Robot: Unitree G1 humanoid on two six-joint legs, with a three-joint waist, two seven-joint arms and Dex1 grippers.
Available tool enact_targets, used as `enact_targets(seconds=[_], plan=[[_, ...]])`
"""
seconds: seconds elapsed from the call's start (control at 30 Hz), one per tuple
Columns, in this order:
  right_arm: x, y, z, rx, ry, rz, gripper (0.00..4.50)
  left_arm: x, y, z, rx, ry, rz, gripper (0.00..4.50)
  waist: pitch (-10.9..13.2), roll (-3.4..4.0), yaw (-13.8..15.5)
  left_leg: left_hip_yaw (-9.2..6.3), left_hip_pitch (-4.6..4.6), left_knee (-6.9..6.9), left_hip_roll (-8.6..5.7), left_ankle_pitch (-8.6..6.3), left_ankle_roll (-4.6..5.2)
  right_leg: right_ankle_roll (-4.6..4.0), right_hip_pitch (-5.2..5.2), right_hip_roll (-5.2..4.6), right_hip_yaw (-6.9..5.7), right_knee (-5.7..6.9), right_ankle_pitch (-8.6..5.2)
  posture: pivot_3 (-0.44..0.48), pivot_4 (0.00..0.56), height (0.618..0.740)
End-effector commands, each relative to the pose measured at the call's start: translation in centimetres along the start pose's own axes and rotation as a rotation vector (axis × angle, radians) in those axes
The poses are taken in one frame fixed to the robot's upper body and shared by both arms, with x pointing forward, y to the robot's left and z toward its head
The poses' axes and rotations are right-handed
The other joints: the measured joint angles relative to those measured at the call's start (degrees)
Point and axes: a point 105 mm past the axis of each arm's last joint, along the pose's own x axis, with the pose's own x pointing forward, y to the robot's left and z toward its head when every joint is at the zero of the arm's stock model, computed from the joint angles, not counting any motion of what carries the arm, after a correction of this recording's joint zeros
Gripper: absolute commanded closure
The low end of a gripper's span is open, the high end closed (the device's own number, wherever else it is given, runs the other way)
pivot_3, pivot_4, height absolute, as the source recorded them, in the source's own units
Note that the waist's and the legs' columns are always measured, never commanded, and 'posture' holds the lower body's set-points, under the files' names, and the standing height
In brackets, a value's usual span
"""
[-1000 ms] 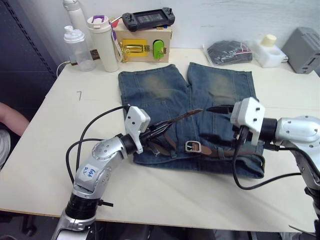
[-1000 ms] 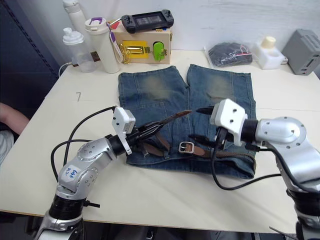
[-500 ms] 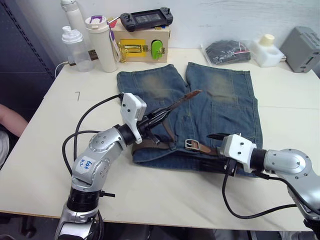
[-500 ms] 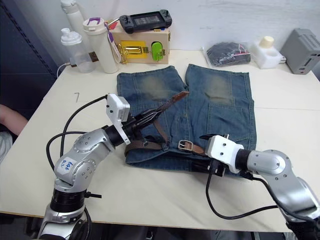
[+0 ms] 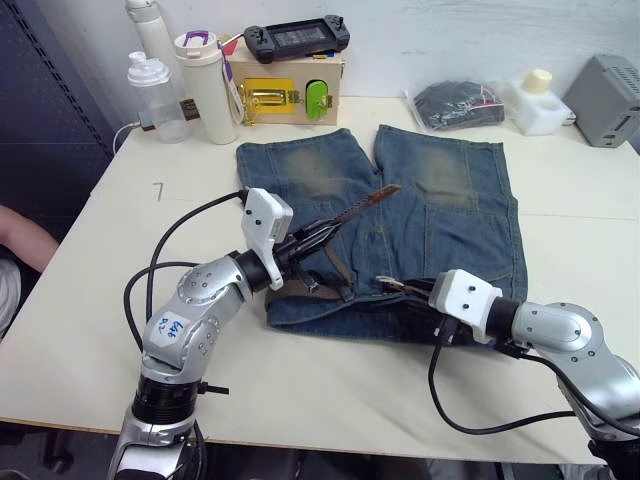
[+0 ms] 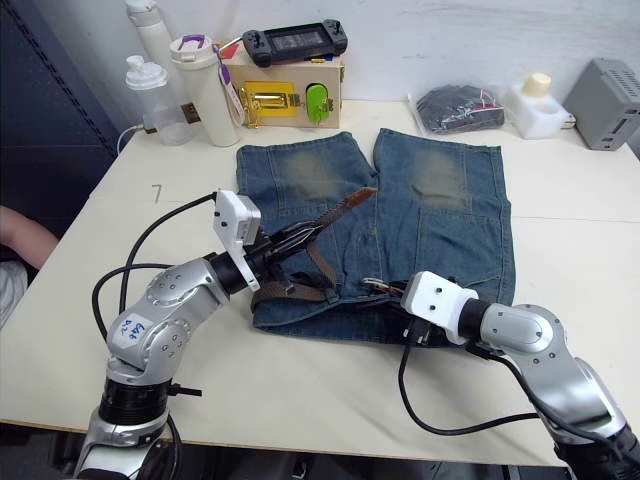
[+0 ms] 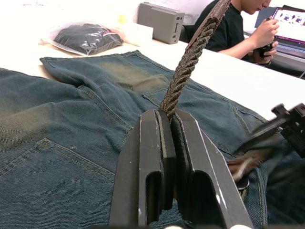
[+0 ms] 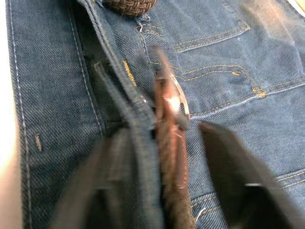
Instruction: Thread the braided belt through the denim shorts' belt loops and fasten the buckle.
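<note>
The faded denim shorts point(image 5: 400, 215) lie flat across the middle of the frame on the pale, smooth surface point(image 5: 90, 300), legs pointing to the top, waistband toward the lower edge. The braided belt point(image 5: 345, 215), a dark brown woven strap with a rope-like texture, rises tilted from the left gripper point(image 5: 318, 238) at centre left, its smooth lighter leather tip up in the air over the left leg; the gripper's flat black fingers point(image 7: 157, 157) are clenched on the strap. The rest of the strap loops down onto the waistband. At lower centre the right gripper point(image 5: 395, 290) sits low on the waistband with its fingers spread on either side of the silver rectangular buckle point(image 8: 174, 102), which lies against a narrow denim belt loop point(image 8: 119, 90). Bare surface stretches wide to the lower left and along the right edge; bottles point(image 5: 205, 85), a yellow box point(image 5: 285, 90) and a grey box point(image 5: 605, 100) crowd the top edge.
</note>
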Motion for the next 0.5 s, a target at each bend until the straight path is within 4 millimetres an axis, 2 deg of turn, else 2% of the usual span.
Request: enact_targets(seconds=[0.03,0.07,0.23,0.3,0.4,0.5], plan=[[-0.1,-0.1,0.3,-0.022,-0.002,-0.003,4.36,-0.3,-0.5,1.2,0.028,-0.041,-0.015,4.50,0.0,0.00,0.0,0.00,0.00,0.00,0.00,0.00,0.00,0.00,0.00,0.00,0.00,0.00,0.00,0.000,0.150,0.645],[-0.1,0.0,0.3,-0.018,-0.005,-0.002,4.47,-0.3,-0.5,1.2,0.028,-0.040,-0.015,4.50,0.0,0.00,0.0,0.00,0.00,0.00,0.00,0.00,0.00,0.00,0.00,0.00,0.00,0.00,0.00,0.000,0.150,0.645],[0.2,-0.4,0.9,0.010,-0.035,-0.023,4.47,-0.4,-0.7,0.5,0.045,0.000,-0.027,4.50,0.0,0.00,0.0,0.00,0.00,0.00,0.00,0.00,0.00,0.00,0.00,0.00,0.00,0.00,0.00,0.000,0.150,0.645],[0.3,-1.1,1.2,0.045,-0.043,-0.054,4.47,-0.5,-1.1,-0.3,0.070,0.039,-0.053,4.50,0.0,0.00,-0.2,-0.01,0.01,-0.01,0.01,0.00,0.00,0.00,0.00,0.01,0.00,0.01,0.00,0.000,0.150,0.645],[0.1,-3.2,0.9,0.165,-0.032,-0.151,4.47,-1.2,-2.4,-2.1,0.098,0.125,-0.121,4.50,0.0,0.01,-0.6,-0.01,0.02,-0.05,0.02,0.00,-0.01,0.00,-0.02,0.00,-0.01,0.02,0.00,0.000,0.150,0.645],[-0.1,-4.1,1.1,0.255,-0.044,-0.188,4.47,-1.4,-2.7,-2.5,0.084,0.135,-0.128,4.50,0.0,0.01,-0.9,-0.01,0.04,-0.09,0.02,0.00,-0.02,0.00,-0.03,0.00,-0.01,0.03,0.00,0.000,0.150,0.645]])
